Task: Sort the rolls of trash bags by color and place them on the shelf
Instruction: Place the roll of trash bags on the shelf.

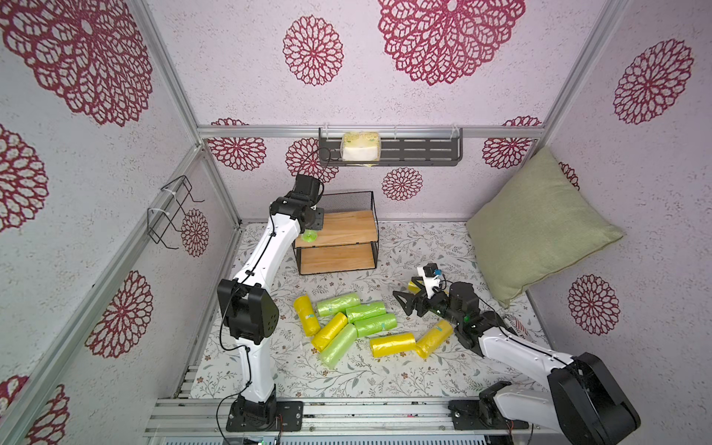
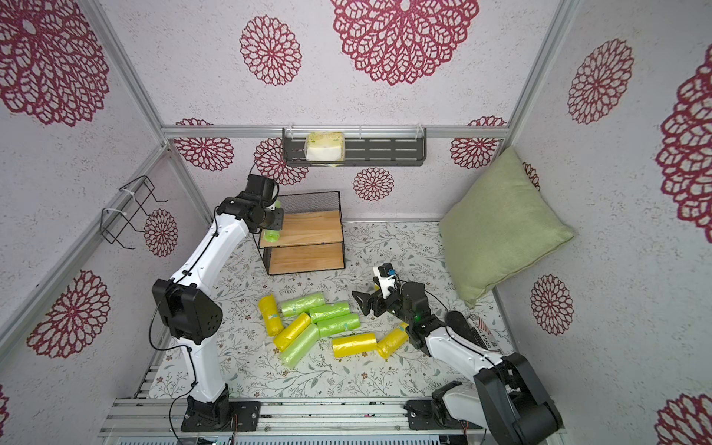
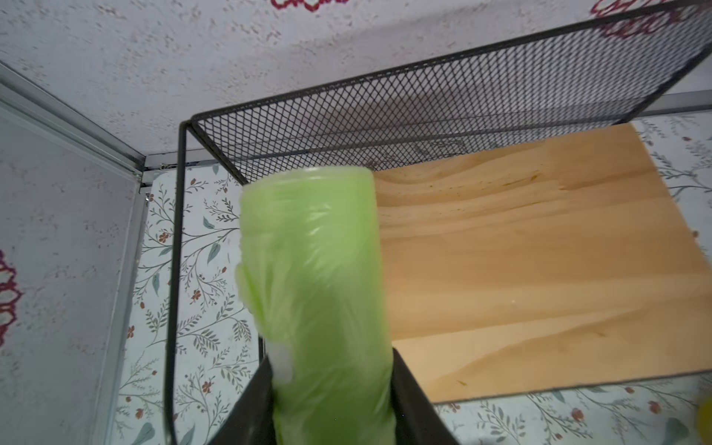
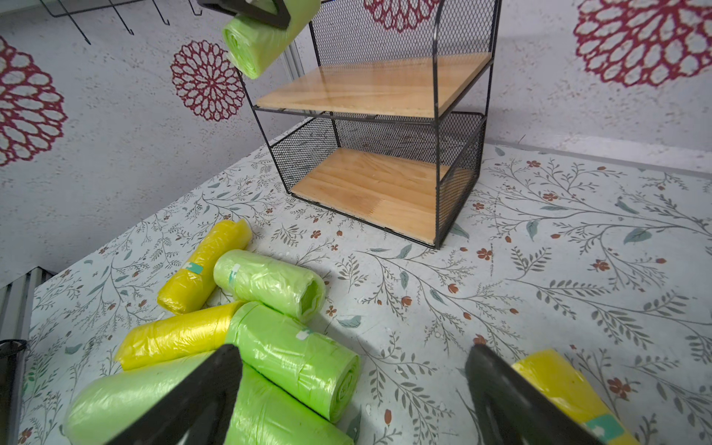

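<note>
Table mat [image 1: 424,250]: floral, whole in both top views, cropped in wrist views. Green pillow [image 1: 539,227] propped in far R corner against wall. Shelf [image 1: 348,227] at back of mat, left of centre in top views. L arm's wrist covers its upper-left corner in both.

L gripper [image 3: 333,400] clamped narrow on a green roll [image 3: 312,269]. L wrist view shows only finger stubs either side. Roll's lower end cut by frame, white sticker seen near fingers. Held roll hangs over left edge of shelf's top board. In R wrist view the green roll [image 4: 262,42] looks clear of the board; gripper above it is cropped.

R gripper [image 4: 352,350] spread wide, nothing in it, low over mat next to the pile [image 1: 366,311]: 4 green + 4 yellow rolls, mid-mat, most touching.

5th yellow roll [image 1: 413,286] half hidden behind R gripper in top views, just beside one finger. Printed item [image 2: 481,335] under R arm, mostly covered, can't ID.
</note>
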